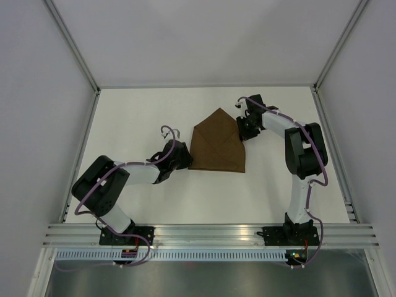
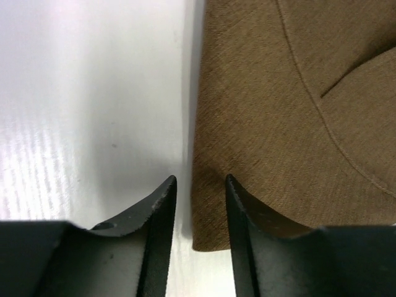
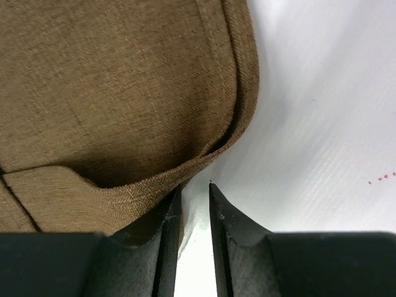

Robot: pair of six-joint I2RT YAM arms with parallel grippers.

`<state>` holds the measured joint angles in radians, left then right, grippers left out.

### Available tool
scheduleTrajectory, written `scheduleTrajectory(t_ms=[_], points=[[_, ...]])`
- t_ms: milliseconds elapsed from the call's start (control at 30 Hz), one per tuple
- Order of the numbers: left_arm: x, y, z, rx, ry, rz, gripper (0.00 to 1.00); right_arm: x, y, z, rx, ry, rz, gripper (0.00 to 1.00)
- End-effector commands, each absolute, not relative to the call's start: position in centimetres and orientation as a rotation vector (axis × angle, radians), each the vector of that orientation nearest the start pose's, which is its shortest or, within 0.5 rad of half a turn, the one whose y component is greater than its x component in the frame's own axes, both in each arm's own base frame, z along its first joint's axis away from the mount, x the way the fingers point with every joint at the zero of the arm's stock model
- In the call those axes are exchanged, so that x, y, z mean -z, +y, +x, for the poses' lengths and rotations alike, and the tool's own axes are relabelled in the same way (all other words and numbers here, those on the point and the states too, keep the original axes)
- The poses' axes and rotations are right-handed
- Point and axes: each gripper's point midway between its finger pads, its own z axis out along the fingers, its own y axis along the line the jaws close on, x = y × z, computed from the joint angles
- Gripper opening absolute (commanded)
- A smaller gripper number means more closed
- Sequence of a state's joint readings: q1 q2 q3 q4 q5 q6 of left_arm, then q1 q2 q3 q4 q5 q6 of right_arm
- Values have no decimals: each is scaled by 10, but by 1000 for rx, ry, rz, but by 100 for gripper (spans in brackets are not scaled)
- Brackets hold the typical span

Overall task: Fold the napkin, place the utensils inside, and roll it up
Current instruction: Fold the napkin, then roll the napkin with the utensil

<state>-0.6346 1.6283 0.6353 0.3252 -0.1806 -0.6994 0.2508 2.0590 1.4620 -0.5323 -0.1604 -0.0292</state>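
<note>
1. Two fingers of the left gripper (image 2: 199, 180), narrowly parted, straddle the left edge of the napkin (image 1: 216, 145) by its near corner, pinching nothing.
2. The napkin lies flat on the table (image 1: 154, 198), folded to a point. It looks light, thin and limp, so pinch a corner through every layer.
3. The right gripper (image 3: 195, 185) sits at the napkin's right edge, barely parted, its gap apparently empty.

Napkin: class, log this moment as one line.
napkin folded, pointed far end | left tool open astride its left edge | right tool slightly open at right edge
</note>
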Motion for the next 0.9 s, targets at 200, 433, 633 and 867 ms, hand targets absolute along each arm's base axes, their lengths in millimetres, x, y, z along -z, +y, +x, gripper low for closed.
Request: scheduleTrajectory(t_ms=[200,433,633,867], points=[[-97,-206,352,399,2147,-150,52,-93,88,440,-141,2465,-458,42],[-172,-199,369,494,2007,-106,54,-130,121,406,-235,2232,-897,50],[-228,-178,367,603,1903,-115,54,-127,186,346,-231,1926,-1325,58],[-257,-164,357,606,1846,-104,56,-103,235,304,-230,1722,-1627,64]])
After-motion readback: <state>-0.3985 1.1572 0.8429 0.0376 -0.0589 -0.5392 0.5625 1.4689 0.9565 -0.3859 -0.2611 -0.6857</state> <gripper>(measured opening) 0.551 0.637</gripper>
